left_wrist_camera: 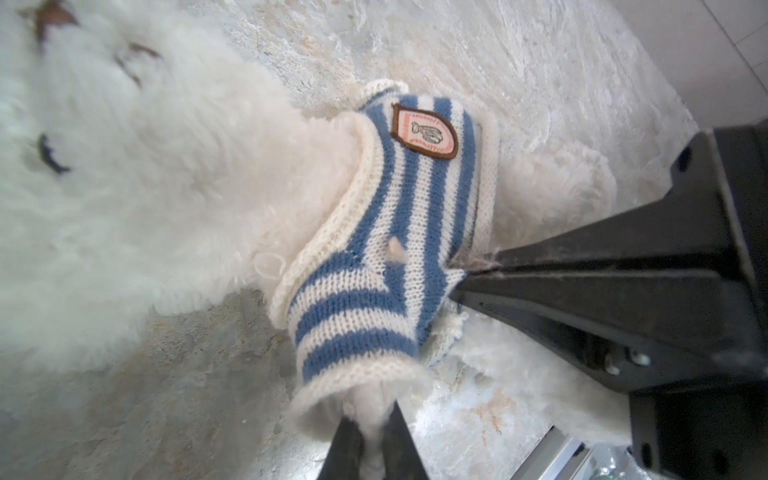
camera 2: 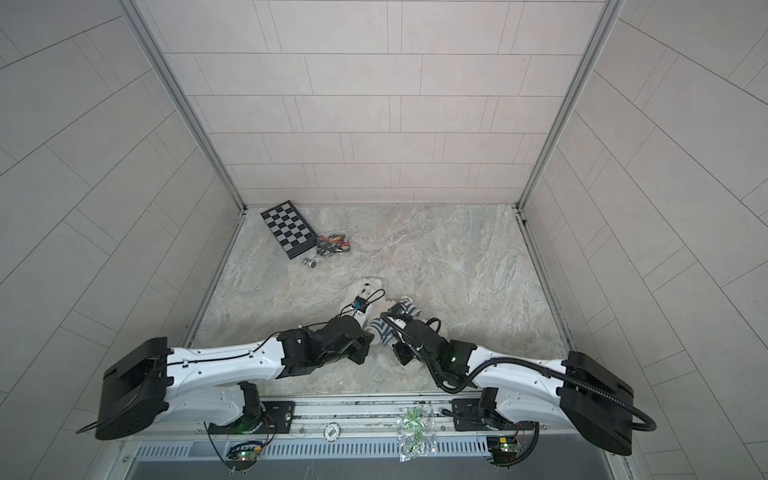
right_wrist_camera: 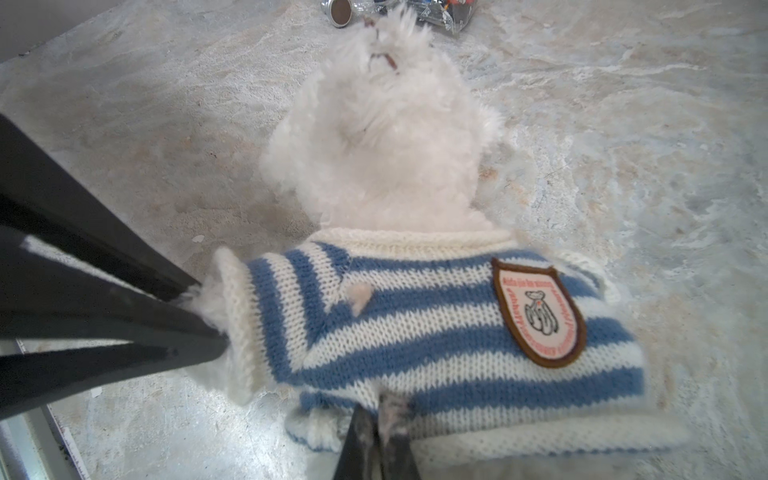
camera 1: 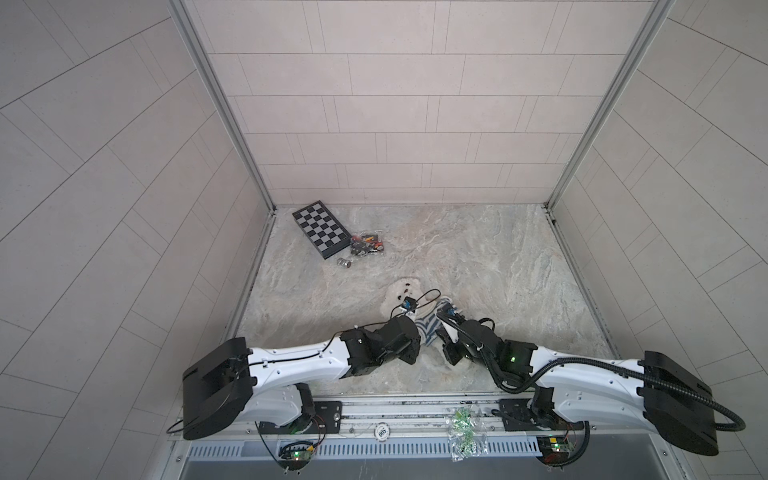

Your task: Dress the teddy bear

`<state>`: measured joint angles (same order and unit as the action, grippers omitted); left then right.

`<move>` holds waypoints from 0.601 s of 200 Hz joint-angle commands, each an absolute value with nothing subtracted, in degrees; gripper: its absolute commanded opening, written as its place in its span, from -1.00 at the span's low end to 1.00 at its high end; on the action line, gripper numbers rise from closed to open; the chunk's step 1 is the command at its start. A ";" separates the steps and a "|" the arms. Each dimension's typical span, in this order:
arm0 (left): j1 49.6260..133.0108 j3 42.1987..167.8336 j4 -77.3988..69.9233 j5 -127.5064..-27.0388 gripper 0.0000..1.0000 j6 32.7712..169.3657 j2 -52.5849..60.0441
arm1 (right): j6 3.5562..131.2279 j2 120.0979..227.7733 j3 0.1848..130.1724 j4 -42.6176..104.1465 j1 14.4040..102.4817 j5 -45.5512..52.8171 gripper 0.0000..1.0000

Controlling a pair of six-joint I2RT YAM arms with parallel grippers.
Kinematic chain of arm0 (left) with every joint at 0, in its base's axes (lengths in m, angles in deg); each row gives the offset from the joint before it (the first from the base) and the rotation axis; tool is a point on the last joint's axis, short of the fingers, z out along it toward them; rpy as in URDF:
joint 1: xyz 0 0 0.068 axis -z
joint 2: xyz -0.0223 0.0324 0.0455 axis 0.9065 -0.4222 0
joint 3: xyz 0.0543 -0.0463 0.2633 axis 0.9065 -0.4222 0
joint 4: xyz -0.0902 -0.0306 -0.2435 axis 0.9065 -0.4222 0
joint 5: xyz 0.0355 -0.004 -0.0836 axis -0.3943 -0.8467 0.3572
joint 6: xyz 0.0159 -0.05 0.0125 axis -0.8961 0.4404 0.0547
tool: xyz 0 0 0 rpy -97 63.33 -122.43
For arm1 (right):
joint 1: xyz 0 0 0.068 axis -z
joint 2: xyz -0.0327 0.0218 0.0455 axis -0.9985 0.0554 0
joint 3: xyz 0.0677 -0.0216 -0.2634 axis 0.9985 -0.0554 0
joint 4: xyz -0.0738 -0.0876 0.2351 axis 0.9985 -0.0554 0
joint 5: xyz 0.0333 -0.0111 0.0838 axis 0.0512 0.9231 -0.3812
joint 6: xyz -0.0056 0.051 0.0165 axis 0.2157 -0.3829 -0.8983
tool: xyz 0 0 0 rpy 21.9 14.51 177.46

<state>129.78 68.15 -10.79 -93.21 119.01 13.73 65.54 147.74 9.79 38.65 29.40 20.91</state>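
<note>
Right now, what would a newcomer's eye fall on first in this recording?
A fluffy white teddy bear lies face up near the front of the table, a blue-and-white striped shirt over its body. The left gripper pinches the paw poking from a sleeve; the right gripper pinches the shirt's hem. A chessboard sits in the far left corner.

Both top views: high over near edge, looking down on whole table (camera 1: 457, 249). Wrist cameras: close-up, both showing teddy bear (right_wrist_camera: 386, 145), striped shirt (left_wrist_camera: 374, 291).
</note>
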 commanded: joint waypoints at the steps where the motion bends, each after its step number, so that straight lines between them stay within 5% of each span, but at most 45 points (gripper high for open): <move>1: 129.89 65.79 -9.67 -92.99 -0.99 117.50 17.18 | 64.49 145.99 8.81 36.84 29.52 24.62 -1.00; 71: 122.11 56.77 0.24 -72.98 -1.00 116.02 28.28 | 62.95 137.00 4.79 29.78 35.60 25.92 -1.00; 120: 120.62 54.26 6.71 -68.19 -1.00 117.86 29.95 | 65.34 135.84 4.99 32.39 36.05 20.88 -0.95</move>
<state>121.02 55.21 3.31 -72.08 117.24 29.38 64.10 135.67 5.42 35.85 34.40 18.46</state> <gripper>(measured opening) 0.064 0.050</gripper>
